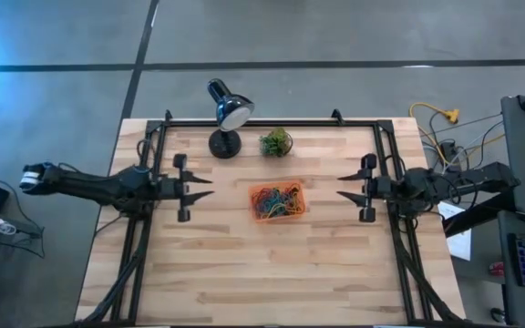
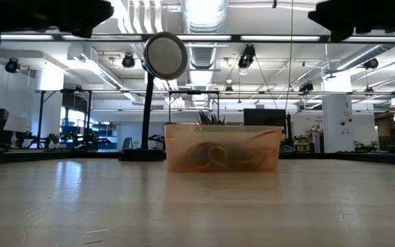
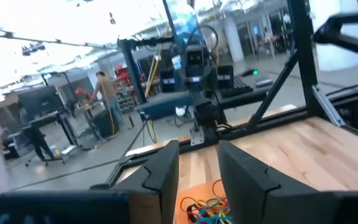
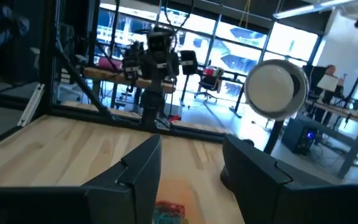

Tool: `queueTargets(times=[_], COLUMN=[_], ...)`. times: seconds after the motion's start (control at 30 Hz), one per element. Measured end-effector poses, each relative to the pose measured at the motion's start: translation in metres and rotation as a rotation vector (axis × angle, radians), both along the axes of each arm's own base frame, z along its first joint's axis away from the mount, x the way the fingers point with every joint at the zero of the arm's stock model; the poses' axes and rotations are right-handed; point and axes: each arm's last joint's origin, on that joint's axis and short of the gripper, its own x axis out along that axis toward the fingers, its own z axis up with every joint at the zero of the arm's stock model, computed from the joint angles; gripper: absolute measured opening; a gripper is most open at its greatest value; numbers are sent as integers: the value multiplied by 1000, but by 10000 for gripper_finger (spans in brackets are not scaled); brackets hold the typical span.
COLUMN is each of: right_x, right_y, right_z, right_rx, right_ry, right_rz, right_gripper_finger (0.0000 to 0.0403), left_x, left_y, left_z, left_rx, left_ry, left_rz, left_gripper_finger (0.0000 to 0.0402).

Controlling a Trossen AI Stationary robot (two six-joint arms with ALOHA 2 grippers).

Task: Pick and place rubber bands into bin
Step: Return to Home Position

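Observation:
The orange bin (image 1: 277,201) stands at the middle of the wooden table, resting on its flat base, and a tangle of coloured rubber bands (image 1: 279,202) lies inside it. The bands also show through the bin's wall (image 2: 222,147) in the low view. My left gripper (image 1: 211,187) hangs in the air to the left of the bin, pointing level at it, open with nothing between its fingers (image 3: 166,171). My right gripper (image 1: 340,186) hangs to the bin's right, also level and open, fingers (image 4: 143,168) bare. Each wrist view shows the rubber bands (image 3: 207,209) and the bin (image 4: 169,213) below its fingers.
A black desk lamp (image 1: 226,118) and a small potted plant (image 1: 276,142) stand behind the bin near the far edge. Black frame rails (image 1: 399,255) run along the table's left, right and far sides. People (image 3: 107,99) stand in the room beyond.

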Motion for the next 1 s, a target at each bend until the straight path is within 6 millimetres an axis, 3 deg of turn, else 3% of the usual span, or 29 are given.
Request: queueTargets(times=[0.47, 0.73, 1.0], right_x=[-18, -23, -28], right_y=[-8, -12, -15], right_z=[-50, -61, -66], right_rx=[110, 131, 124], right_ry=[-34, -37, 3], right_rz=[-8, -22, -49], right_gripper_finger=[166, 166, 163], left_x=[-36, -47, -45], left_y=[3, 4, 5], left_z=[-60, -61, -67], left_rx=[-35, -58, -58], left_ry=[-71, -86, -19], left_rz=[-6, -8, 16], left_gripper_finger=[98, 98, 98])
